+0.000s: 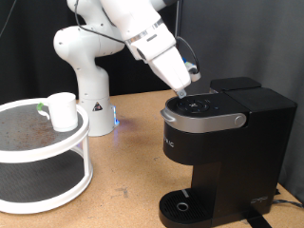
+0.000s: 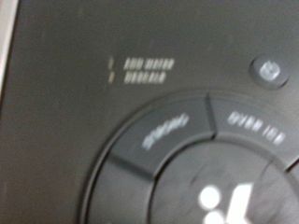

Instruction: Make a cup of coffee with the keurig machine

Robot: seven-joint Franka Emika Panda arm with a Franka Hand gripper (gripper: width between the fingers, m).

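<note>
The keurig machine [image 1: 223,142] stands at the exterior view's right, tall and black with a grey-silver lid handle and a round drip tray at its foot. My gripper [image 1: 193,92] is down on its round button panel; a grey fingertip shows at the back-left edge of the black top. The wrist view is filled by that button panel [image 2: 201,159], very close and blurred, with no fingers in sight. The cup [image 1: 63,111], a small white mug, stands on the upper tier of the white round stand [image 1: 47,185] at the exterior view's left, far from the gripper.
The robot's white base [image 1: 87,85] stands behind the stand, with a blue light at its foot. A wooden tabletop [image 1: 133,171] stretches between stand and machine. Black curtains hang behind.
</note>
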